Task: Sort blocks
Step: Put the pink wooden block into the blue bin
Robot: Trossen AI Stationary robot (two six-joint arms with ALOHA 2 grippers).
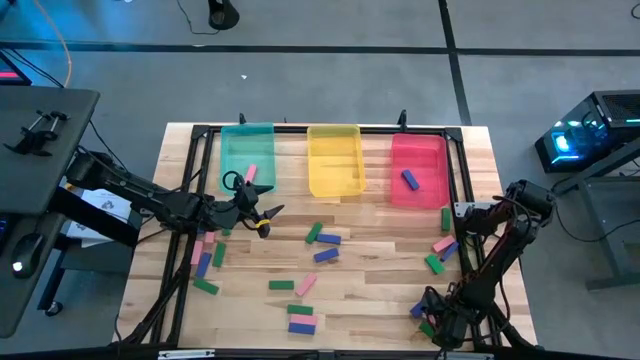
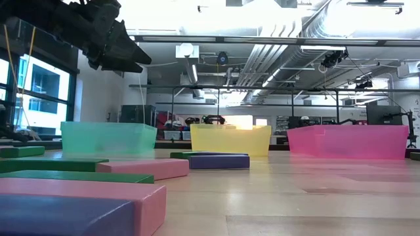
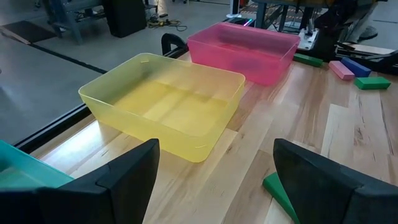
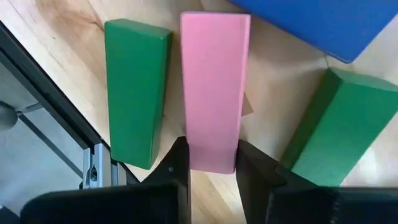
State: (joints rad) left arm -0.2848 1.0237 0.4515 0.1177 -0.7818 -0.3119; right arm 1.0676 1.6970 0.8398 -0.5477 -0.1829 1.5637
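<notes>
Between two green blocks (image 4: 135, 90), a pink block (image 4: 212, 87) sits pinched in the right gripper (image 4: 211, 167); left gripper (image 3: 214, 174) spread.

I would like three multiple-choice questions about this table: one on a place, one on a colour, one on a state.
1. Where is the yellow tray? A between the teal and red trays; B at the table's near edge; C under the right arm.
2. What colour is the block in the red tray? A green; B blue; C pink.
3. The right gripper fingers are: A wide apart over nothing; B closed on a pink block; C out of sight.

Answers: A, the high view shows it in the middle; B, a blue block lies inside; B, the right wrist view shows them on its end.
</notes>
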